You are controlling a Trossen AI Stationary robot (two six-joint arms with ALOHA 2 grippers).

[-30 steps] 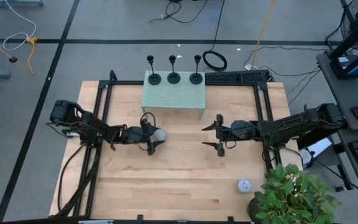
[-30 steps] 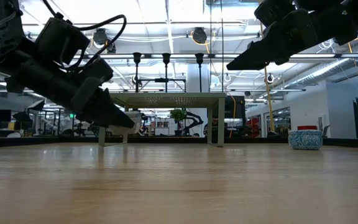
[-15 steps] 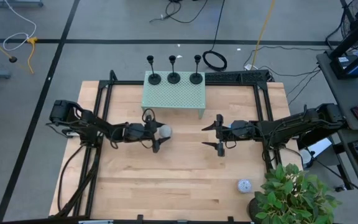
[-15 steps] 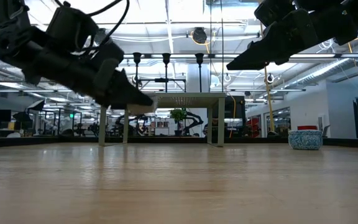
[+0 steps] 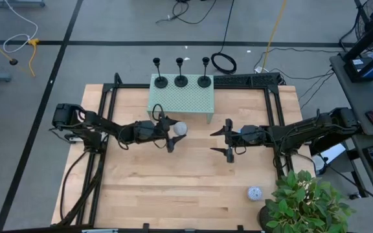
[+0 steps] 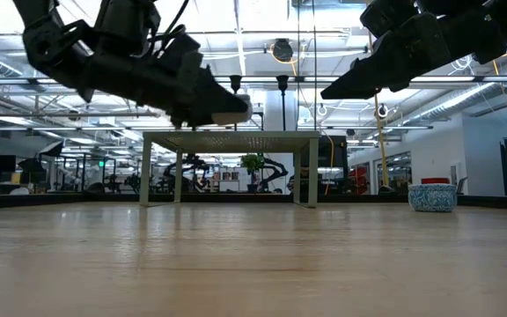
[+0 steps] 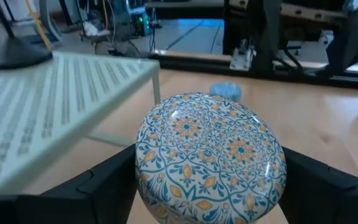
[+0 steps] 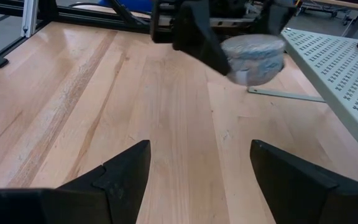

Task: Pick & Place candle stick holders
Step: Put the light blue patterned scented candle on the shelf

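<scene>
— Black candle stick holders, count and position?
— Three (image 5: pixel 157 72) (image 5: pixel 180 71) (image 5: pixel 204 71), upright in a row along the far edge of one pale green perforated stand (image 5: pixel 181 101), upper centre of the high view.
— Pincers?
— Two. Left pincer (image 5: pixel 171 136) is closed on one patterned round puck (image 5: pixel 179 129), held above the wooden desk (image 5: pixel 186 188) just in front of the stand. Right pincer (image 5: pixel 229 140) hangs partly open and empty, right of centre.
— Other pucks?
— Two. One speckled puck (image 5: pixel 254 193), lower right, beside one plant (image 5: pixel 306 200); one blue puck under the right arm.

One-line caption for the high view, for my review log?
Left gripper holds a round patterned puck beside the pale green perforated stand bearing three black candle stick holders; right gripper open, idle mid-table.
</scene>
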